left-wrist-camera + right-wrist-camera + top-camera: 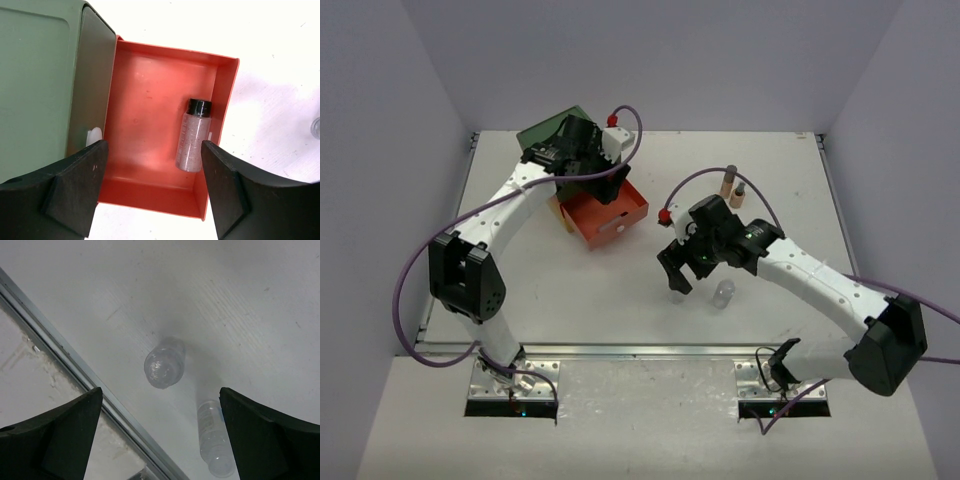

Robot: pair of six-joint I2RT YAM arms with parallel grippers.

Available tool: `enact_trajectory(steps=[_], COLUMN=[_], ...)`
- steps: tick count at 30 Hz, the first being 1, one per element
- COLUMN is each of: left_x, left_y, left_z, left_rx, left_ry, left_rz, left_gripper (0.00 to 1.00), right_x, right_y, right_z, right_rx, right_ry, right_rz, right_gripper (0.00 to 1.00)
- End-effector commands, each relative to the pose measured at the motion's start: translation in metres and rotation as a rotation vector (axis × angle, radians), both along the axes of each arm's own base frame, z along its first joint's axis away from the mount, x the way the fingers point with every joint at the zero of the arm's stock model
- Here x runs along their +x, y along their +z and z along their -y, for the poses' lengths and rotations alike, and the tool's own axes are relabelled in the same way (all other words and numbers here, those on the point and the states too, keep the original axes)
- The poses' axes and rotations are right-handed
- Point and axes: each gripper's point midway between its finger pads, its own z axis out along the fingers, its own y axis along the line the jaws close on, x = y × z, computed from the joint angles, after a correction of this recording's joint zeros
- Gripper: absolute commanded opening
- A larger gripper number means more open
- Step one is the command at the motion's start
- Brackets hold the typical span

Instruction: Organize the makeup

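The green drawer chest (pixel 542 133) stands at the back left with its orange drawer (pixel 620 222) pulled out. In the left wrist view a glittery little bottle with a black cap (pixel 194 136) lies in the orange drawer (pixel 145 100). My left gripper (pixel 153 146) hangs open above it, empty; in the top view it (pixel 598 180) is over the drawer. My right gripper (pixel 675 275) (pixel 161 390) is open and empty above two clear little bottles (pixel 165 363) (pixel 215 440) on the table (pixel 723 293). Two tan dark-capped tubes (pixel 729 184) stand at the back right. No palettes show.
The table's metal front edge (pixel 75 365) runs close to the clear bottles. A yellow part (pixel 563 214) shows beside the orange drawer. White walls close in the table on three sides.
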Motion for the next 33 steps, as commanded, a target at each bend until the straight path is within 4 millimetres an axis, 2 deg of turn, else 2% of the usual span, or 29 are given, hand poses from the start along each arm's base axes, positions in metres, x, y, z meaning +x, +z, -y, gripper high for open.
enact_trajectory(steps=[1,5,9,11,13,16,17,19,20,21,23,26,28,31,33], left_x=[-0.005,-0.009,-0.013,-0.015,-0.016,-0.017,-0.018,-0.020,-0.022,-0.025,-0.035,-0.055,-0.079,-0.107,-0.126], left_y=[0.038,0.035,0.031,0.032,0.034,0.035,0.035,0.035,0.035,0.035,0.036,0.040,0.050,0.070,0.081], left_z=[0.004,0.001,0.000,-0.002,-0.003,-0.005,-0.005,-0.005,-0.004,-0.003,0.003,0.014,0.026,0.038,0.042], left_rx=[-0.042,-0.036,-0.034,-0.029,-0.025,-0.021,-0.021,-0.022,-0.027,-0.031,-0.048,-0.081,-0.142,-0.204,-0.243], left_ry=[-0.007,-0.005,-0.004,-0.003,-0.003,-0.002,-0.003,-0.012,-0.021,-0.032,-0.085,-0.212,-0.335,-0.513,-0.603], left_rz=[0.075,0.068,0.056,0.057,0.065,0.068,0.068,0.065,0.063,0.057,0.034,0.001,-0.017,0.055,0.109], left_gripper=[0.74,0.74,0.75,0.75,0.75,0.75,0.75,0.75,0.75,0.75,0.75,0.74,0.74,0.76,0.80], right_x=[-0.002,0.002,0.007,0.006,0.005,0.000,-0.001,-0.002,-0.002,-0.001,-0.002,-0.003,0.002,0.017,0.031], right_y=[-0.022,-0.039,-0.050,-0.058,-0.064,-0.071,-0.072,-0.068,-0.065,-0.061,-0.046,-0.014,0.019,0.064,0.083], right_z=[-0.002,-0.004,-0.009,-0.008,-0.007,-0.008,-0.010,-0.015,-0.016,-0.018,-0.026,-0.039,-0.048,-0.052,-0.051], right_rx=[-0.090,-0.129,-0.138,-0.164,-0.179,-0.180,-0.169,-0.142,-0.131,-0.118,-0.067,0.033,0.134,0.326,0.403], right_ry=[0.011,-0.006,-0.017,-0.022,-0.026,-0.018,-0.012,0.000,0.005,0.011,0.041,0.089,0.111,0.081,0.058], right_rz=[-0.006,-0.012,-0.037,-0.063,-0.079,-0.106,-0.111,-0.113,-0.111,-0.104,-0.090,-0.064,-0.054,-0.102,-0.109], right_gripper=[0.99,0.97,0.84,0.72,0.67,0.49,0.39,0.12,0.03,0.00,0.00,0.00,0.00,0.00,0.00])
